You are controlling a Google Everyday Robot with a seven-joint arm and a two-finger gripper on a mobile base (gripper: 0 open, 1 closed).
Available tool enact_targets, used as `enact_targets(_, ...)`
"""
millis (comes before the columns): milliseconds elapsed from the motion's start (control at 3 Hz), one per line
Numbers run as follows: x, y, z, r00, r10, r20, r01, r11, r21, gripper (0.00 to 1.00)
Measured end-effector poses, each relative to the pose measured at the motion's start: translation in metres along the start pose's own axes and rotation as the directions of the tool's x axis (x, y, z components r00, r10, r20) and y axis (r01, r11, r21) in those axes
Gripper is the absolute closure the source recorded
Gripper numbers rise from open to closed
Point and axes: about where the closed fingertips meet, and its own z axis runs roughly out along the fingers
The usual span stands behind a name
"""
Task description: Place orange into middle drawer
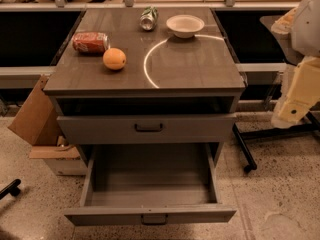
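Reaching across for the orange (114, 59) near the table's (190, 69) left edge could bump the red can (90, 42) just beside it, or roll the fruit off. Hand (295, 104) hangs past the right edge; can't tell how open it is. Drawer (150, 215) is pulled out below the front edge.

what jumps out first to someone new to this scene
The middle drawer gapes open and empty, low on the cabinet. The orange sits on the cabinet top at left, beside a red soda can lying on its side. The gripper hangs at the right edge, clear of the cabinet.
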Motion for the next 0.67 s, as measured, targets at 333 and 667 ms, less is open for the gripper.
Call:
enact_targets(333, -0.001, 0.0, 0.0, 1.0, 0.0, 0.001, 0.0, 1.0, 0.001, 0.0)
enact_targets(667, -0.016, -0.007, 0.007, 0.999, -0.006, 0.054, 0.007, 1.0, -0.003, 0.0)
